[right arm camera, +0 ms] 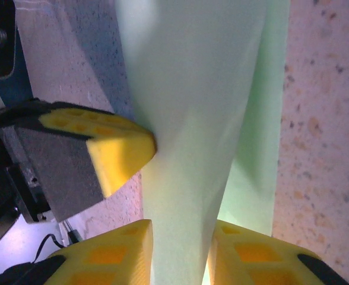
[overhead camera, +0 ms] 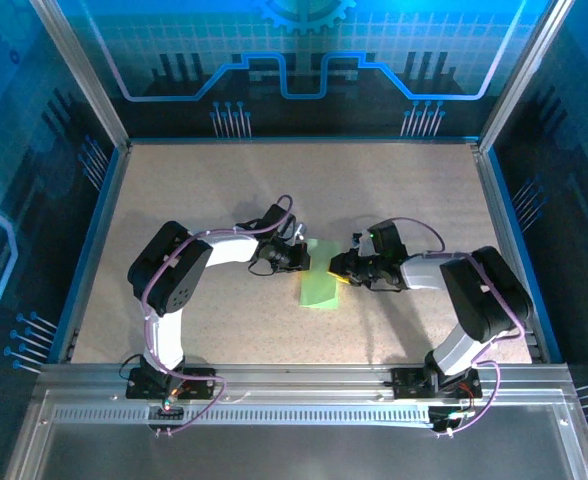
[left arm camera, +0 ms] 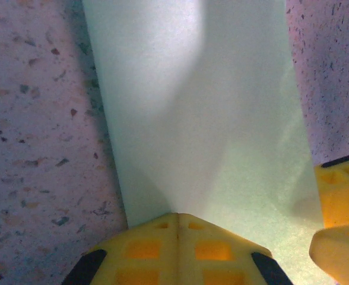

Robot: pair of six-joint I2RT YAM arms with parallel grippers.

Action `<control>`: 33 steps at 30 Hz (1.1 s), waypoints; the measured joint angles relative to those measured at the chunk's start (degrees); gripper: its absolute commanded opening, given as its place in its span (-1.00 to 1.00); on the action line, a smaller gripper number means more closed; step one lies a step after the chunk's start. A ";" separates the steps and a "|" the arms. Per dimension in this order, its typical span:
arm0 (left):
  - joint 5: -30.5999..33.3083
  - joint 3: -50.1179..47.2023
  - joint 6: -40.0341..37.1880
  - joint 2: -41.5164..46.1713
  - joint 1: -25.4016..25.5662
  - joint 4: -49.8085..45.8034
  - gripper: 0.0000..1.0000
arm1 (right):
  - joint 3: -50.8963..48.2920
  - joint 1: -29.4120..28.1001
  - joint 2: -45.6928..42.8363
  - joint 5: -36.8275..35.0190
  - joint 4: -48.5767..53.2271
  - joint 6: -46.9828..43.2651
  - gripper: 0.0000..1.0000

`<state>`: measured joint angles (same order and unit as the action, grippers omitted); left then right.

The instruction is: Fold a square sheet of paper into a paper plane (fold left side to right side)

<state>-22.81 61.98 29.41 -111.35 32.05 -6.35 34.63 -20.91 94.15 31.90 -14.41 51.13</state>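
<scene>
Both grippers crowd the paper (overhead camera: 319,283) mid-table: left gripper (overhead camera: 302,258) on its left edge, right gripper (overhead camera: 340,270) on its right. The table (overhead camera: 224,190) all round lies open.

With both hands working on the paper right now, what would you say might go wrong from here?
1. The right hand is closing on a raised flap of paper; pulling sideways might tear or crumple it.
2. The left hand, shut, presses the paper's edge; if it slips, the fold could skew.

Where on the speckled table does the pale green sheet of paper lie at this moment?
In the top external view, the pale green sheet of paper lies near the middle of the speckled table, between the left gripper and the right gripper.
</scene>
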 measured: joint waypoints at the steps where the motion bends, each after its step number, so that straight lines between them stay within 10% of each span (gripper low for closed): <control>1: 0.02 0.00 0.00 0.00 0.00 0.00 -1.00 | 0.33 0.13 0.33 0.00 0.07 -0.20 -0.44; 13: 0.00 0.00 -1.05 0.04 0.00 -0.04 -0.95 | 1.42 0.90 2.69 0.00 1.53 -2.14 -0.75; 33: 5.09 -9.35 -11.08 24.72 2.01 -3.26 0.11 | 3.74 1.11 1.73 -0.02 8.96 1.49 -0.88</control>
<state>-17.72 52.62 18.33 -86.63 34.06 -9.61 38.37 -19.79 95.88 31.88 -5.45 52.62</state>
